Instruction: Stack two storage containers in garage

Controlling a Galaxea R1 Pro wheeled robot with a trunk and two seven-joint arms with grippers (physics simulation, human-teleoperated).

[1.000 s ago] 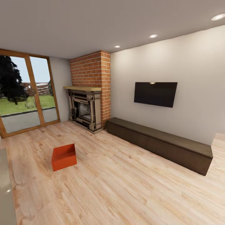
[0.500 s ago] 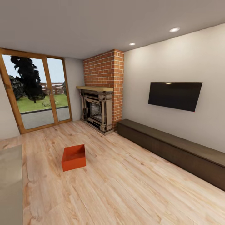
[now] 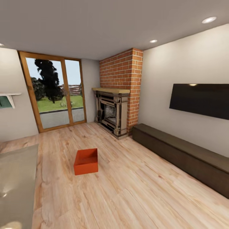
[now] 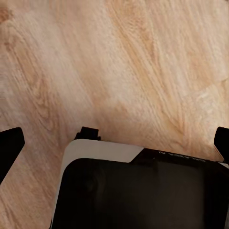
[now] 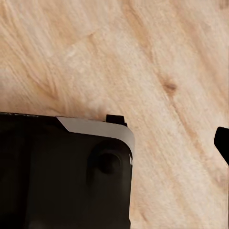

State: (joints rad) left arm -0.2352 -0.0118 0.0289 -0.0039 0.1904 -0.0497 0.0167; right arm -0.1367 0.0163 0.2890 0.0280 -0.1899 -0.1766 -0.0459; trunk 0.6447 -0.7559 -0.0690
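Bin [image 3: 86,161]: open-topped, on the plank floor [image 3: 133,190], in front of the fireplace [image 3: 112,112], well apart.
Left hand [image 4: 114,143]: fingers spread wide over bare planks, empty.
Right hand: open, empty.

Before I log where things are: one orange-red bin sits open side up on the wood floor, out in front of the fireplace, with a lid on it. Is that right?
Not quite. The orange-red bin has no lid: the head view looks straight down into its open top. The rest holds: it sits upright on the wood floor, out in front of the fireplace.
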